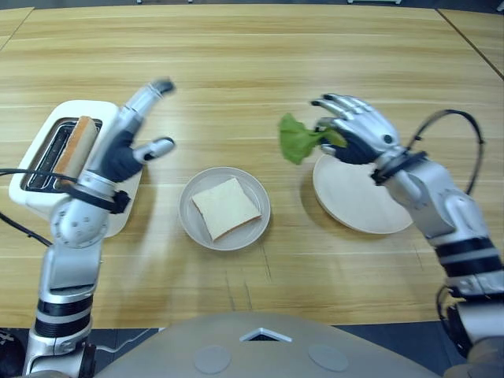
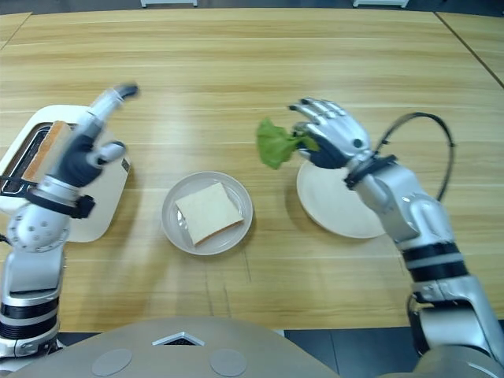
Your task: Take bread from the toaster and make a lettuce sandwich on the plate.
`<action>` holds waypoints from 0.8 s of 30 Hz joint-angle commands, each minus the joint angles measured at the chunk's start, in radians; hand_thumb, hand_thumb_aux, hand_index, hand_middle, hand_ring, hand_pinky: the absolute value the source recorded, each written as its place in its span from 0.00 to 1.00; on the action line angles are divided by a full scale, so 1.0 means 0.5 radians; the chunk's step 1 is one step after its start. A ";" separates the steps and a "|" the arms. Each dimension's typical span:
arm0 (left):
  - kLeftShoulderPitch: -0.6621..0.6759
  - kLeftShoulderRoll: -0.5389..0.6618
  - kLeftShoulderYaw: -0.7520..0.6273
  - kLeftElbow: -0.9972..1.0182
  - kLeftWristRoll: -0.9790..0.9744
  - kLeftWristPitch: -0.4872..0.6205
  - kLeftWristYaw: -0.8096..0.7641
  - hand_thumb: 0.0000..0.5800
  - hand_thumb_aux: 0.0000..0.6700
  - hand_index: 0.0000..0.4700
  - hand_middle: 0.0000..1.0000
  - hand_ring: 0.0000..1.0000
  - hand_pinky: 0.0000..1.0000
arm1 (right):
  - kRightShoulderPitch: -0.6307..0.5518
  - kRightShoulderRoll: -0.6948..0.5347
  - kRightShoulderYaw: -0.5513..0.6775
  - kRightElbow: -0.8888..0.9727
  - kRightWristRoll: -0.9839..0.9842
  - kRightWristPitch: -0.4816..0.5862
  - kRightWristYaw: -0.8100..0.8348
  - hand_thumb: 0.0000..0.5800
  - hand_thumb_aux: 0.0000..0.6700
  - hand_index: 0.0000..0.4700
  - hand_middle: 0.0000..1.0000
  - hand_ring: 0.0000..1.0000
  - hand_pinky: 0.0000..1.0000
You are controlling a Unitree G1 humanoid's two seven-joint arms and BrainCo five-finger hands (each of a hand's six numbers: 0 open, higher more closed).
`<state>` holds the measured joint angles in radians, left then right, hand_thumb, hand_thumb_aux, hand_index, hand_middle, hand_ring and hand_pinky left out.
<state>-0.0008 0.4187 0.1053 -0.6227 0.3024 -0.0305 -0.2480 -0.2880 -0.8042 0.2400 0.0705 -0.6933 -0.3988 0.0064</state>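
Confirming progress: which steps are complete? (Operator)

One bread slice (image 1: pixel 225 207) lies on the centre plate (image 1: pixel 187 211). The right hand (image 1: pixel 358 130) grips the lettuce (image 1: pixel 298 140), held by the left rim of the right plate (image 1: pixel 362 205), not yet over that slice. (Technician)

Remaining steps and obstructions? (Operator)

Lettuce placement, then the second slice (image 1: pixel 76 146), standing in the toaster (image 1: pixel 47 157) at left. The left hand (image 1: pixel 130 142) hovers at the toaster's right edge, fingers spread, holding nothing. Judged path from lettuce to centre plate: unobstructed. (Technician)
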 commanded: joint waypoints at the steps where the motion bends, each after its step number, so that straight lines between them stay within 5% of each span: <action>1: -0.005 0.221 0.361 0.016 0.029 0.048 -0.036 0.00 0.00 0.00 0.00 0.00 0.00 | -0.109 0.242 0.264 0.028 -0.055 -0.112 0.161 1.00 1.00 1.00 0.00 0.00 0.00; 7: 0.194 0.348 0.585 0.155 0.227 0.121 -0.029 0.00 0.00 0.00 0.00 0.00 0.00 | -0.186 0.432 0.531 0.177 -0.148 -0.257 0.341 1.00 1.00 1.00 0.00 0.00 0.00; 15: 0.446 0.364 0.431 0.243 0.428 0.256 -0.117 0.00 0.00 0.00 0.00 0.00 0.00 | -0.223 0.470 0.623 0.308 -0.225 -0.360 0.406 1.00 0.99 0.99 0.00 0.00 0.00; 16: 0.473 0.395 0.416 0.267 0.514 0.276 -0.122 0.00 0.00 0.00 0.00 0.00 0.00 | -0.225 0.469 0.622 0.305 -0.231 -0.361 0.408 0.83 0.59 0.59 0.00 0.00 0.00; 17: 0.487 0.413 0.412 0.282 0.571 0.297 -0.123 0.00 0.00 0.00 0.00 0.00 0.00 | -0.225 0.467 0.617 0.289 -0.234 -0.362 0.414 0.00 0.00 0.00 0.00 0.00 0.00; 24: 0.547 0.543 0.413 0.332 0.931 0.412 -0.143 0.00 0.00 0.00 0.00 0.00 0.00 | -0.201 0.439 0.561 0.129 -0.213 -0.382 0.438 0.00 0.00 0.00 0.00 0.00 0.00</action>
<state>0.2599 0.6677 0.3123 -0.4685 0.7251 0.1583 -0.3070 -0.3901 -0.5735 0.5373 0.1569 -0.8042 -0.5879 0.2104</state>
